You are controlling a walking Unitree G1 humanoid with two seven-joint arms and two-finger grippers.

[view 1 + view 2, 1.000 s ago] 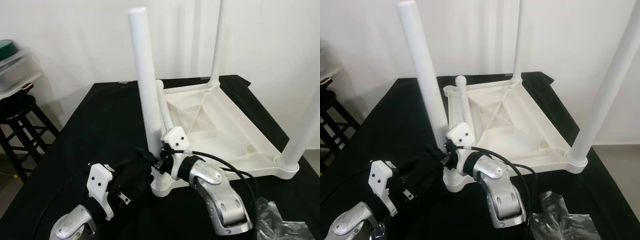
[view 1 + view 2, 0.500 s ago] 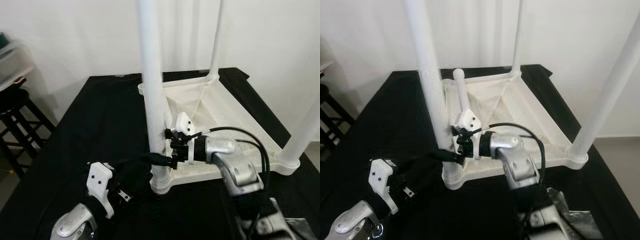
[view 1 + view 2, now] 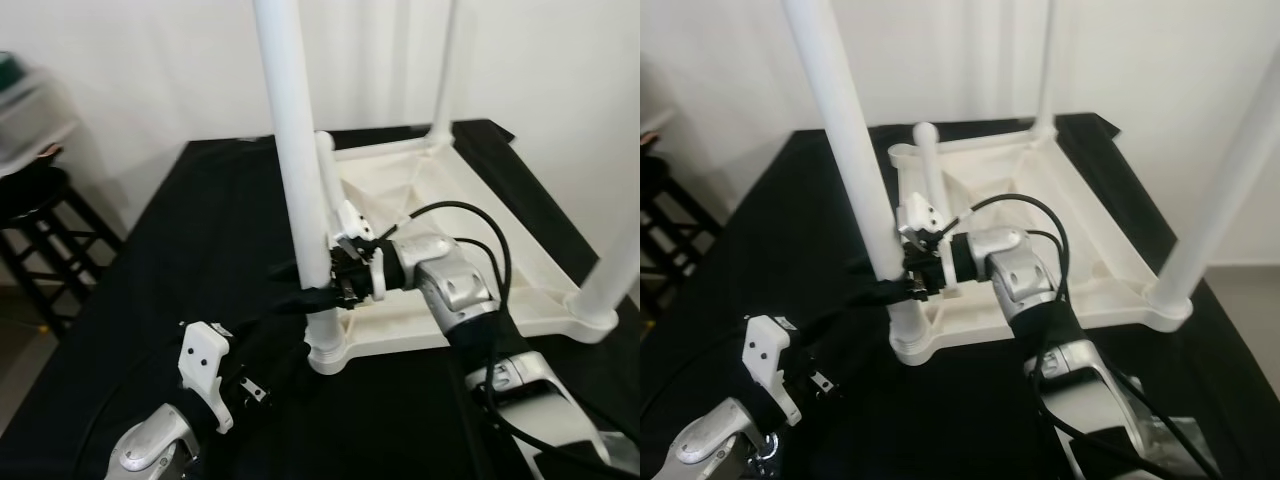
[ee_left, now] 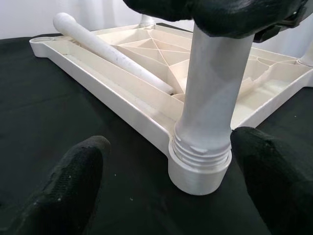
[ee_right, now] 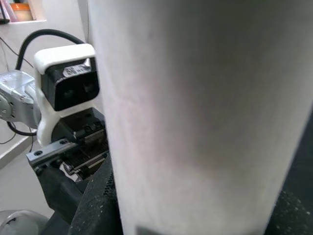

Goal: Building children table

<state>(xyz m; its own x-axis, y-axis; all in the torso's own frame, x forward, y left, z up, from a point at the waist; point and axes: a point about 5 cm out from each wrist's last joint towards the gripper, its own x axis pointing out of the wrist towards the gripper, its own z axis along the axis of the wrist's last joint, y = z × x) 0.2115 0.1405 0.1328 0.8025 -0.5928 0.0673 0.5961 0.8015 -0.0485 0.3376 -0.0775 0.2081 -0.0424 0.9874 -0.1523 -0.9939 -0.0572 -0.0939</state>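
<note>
The white children's table top [image 3: 470, 210] lies upside down on a black cloth. A white leg [image 3: 295, 160] stands nearly upright in its near-left corner socket [image 3: 327, 355]. My right gripper [image 3: 318, 290] is shut on this leg a little above the socket. My left gripper [image 4: 173, 156] is open low in front of the socket, one finger [image 4: 73, 191] on each side, touching nothing. A loose leg [image 3: 325, 175] lies inside the top. Two more legs stand at the far corner [image 3: 445, 70] and the right corner [image 3: 620, 265].
A black stool [image 3: 35, 205] stands on the floor to the left, with a clear plastic bin [image 3: 35, 105] behind it. A white wall is close behind the table. Bare black cloth [image 3: 200, 230] covers the table's left side.
The leg in the near corner leans about as much as a second ago. My right forearm has swung round to the leg's right side while keeping its grip. The camera has shifted too.
</note>
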